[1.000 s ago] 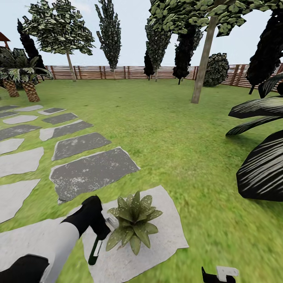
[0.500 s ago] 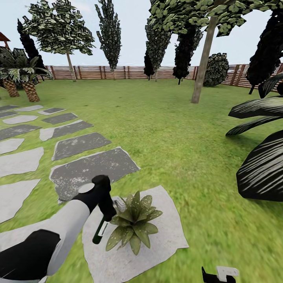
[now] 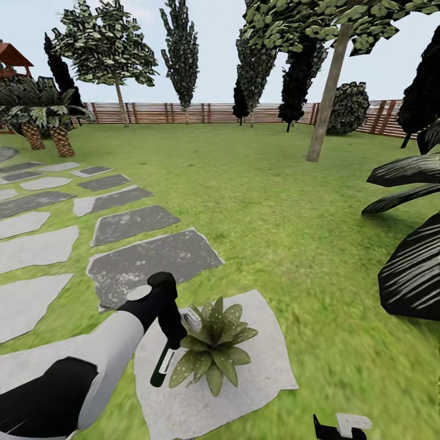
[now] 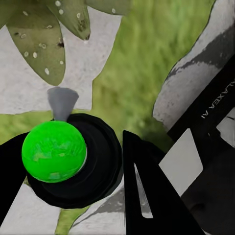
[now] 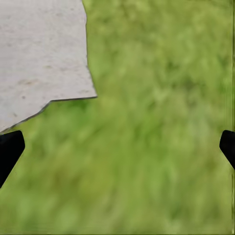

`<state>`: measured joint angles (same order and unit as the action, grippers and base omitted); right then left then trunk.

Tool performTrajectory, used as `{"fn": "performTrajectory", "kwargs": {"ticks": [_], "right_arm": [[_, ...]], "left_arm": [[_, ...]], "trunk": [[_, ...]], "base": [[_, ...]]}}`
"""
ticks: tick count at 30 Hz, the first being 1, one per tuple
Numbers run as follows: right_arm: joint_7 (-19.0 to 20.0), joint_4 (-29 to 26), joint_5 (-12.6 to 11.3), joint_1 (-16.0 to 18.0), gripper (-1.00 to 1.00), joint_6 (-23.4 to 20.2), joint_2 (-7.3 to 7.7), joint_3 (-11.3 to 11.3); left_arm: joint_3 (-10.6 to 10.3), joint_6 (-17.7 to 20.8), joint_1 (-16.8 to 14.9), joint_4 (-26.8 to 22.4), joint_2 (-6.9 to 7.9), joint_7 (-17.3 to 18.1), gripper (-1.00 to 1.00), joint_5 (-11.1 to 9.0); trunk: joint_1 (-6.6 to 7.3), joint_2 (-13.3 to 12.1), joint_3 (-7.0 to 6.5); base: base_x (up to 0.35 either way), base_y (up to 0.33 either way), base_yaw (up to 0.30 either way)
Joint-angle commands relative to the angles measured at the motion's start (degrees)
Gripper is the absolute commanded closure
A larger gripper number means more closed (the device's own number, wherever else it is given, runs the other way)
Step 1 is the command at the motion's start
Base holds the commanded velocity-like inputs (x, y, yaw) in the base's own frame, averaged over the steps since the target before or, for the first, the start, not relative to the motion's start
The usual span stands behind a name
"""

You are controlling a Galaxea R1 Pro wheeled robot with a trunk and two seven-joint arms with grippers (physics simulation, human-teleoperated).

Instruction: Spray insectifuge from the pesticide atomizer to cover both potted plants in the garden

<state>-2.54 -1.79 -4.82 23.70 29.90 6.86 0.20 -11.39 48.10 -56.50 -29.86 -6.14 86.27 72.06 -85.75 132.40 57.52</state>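
A sunlit simulated garden is spreading out ahead: a green lawn (image 3: 269, 201) crossed at the left by irregular grey stepping stones (image 3: 153, 261), with a brown slatted fence (image 3: 201, 112) running along the far edge under a pale sky. Tall dark trees (image 3: 183, 55) are standing before the fence, a slim leaning trunk (image 3: 327, 98) is rising at the right, scaly-trunked palms (image 3: 46, 125) are sitting at the far left, and large black striped leaves (image 3: 415, 263) are crowding in at the right edge. Nearest the robot, a pale stone slab (image 3: 269, 366) is carrying a potted plant (image 3: 214, 351), a low rosette of speckled olive leaves. The left claw (image 3: 171, 327) is reaching over this slab with its fingers clamped on the pesticide atomizer (image 3: 162, 366), whose dark-green body is hanging tilted just beside the plant while its pale trigger head is pointing at the leaves. In the left wrist view the bottle's bright green end (image 4: 54, 152) is sitting between the black fingers (image 4: 147, 191). The right claw (image 5: 117, 147) is hanging spread apart over grass beside a slab corner (image 5: 41, 58).
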Motion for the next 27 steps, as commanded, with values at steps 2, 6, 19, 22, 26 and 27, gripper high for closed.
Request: {"fn": "performTrajectory", "kwargs": {"ticks": [2,6,19,22,26,27], "right_arm": [[0.17,0.03,-0.49,0.03,-1.00,0.17,-0.01,0.06],[0.17,0.03,-0.49,0.03,-1.00,0.16,-0.01,0.06],[0.17,0.03,-0.53,0.03,-1.00,0.18,-0.01,0.06],[0.17,0.03,-0.48,0.03,-1.00,0.16,-0.01,0.06],[0.17,0.03,-0.46,0.03,-1.00,0.16,-0.01,0.06],[0.17,0.03,-0.47,0.03,-1.00,0.16,-0.01,0.06]], "left_arm": [[-0.03,0.59,-0.02,-0.04,-0.02,0.57,1.00,0.54],[-0.03,0.59,-0.02,-0.11,-0.02,0.57,1.00,0.54],[-0.03,0.51,-0.02,-0.09,-0.10,0.57,1.00,0.57],[-0.03,0.59,0.03,-0.04,-0.11,0.53,1.00,0.68],[-0.03,0.59,0.15,-0.04,-0.11,0.48,1.00,0.66],[-0.03,0.59,0.15,-0.03,-0.11,0.48,1.00,0.66]], "trunk": [[0.00,0.02,0.05],[0.00,0.02,0.05],[0.00,0.02,0.05],[0.00,0.02,0.05],[0.00,0.02,0.05],[0.00,0.02,0.05]], "base": [[0.000,-0.266,0.084],[0.000,-0.271,0.217],[0.000,-0.273,0.218],[0.000,-0.245,0.093],[0.000,-0.046,0.258],[0.000,-0.005,0.276]]}}
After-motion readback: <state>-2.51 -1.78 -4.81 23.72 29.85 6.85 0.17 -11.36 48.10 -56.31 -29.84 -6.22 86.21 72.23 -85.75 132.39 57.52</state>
